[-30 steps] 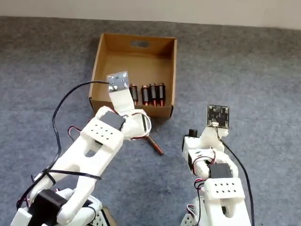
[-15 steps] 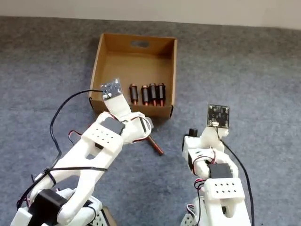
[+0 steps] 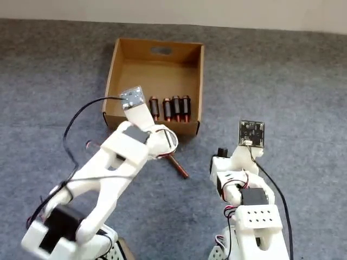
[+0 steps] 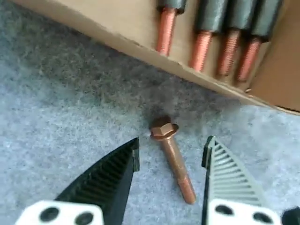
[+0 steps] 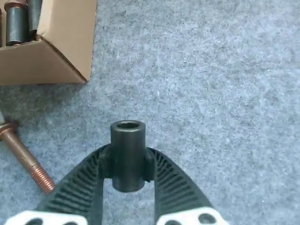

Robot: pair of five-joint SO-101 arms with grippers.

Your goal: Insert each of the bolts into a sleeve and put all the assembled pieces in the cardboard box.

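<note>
**Left arm re-settles over the last bolt**

Nudged slightly rightward since half a second ago, the left gripper [image 4: 172,140] hangs with jaws spread wide astride the bolt [image 4: 172,157]. The bolt lies on the carpet [image 3: 303,81] just outside the cardboard box [image 3: 201,81], which holds four assembled pieces [image 3: 171,108]. Grasping is the step in hand; next, it should descend and close on the shank. The right gripper [image 5: 127,157] clamps the sleeve [image 5: 127,136] upright.

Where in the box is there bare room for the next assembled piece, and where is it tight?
Bare: the cardboard box floor between the four assembled pieces and the far wall. Tight: the near right corner they fill, and the carpet outside the near wall, where the left gripper straddles the bolt.
</note>
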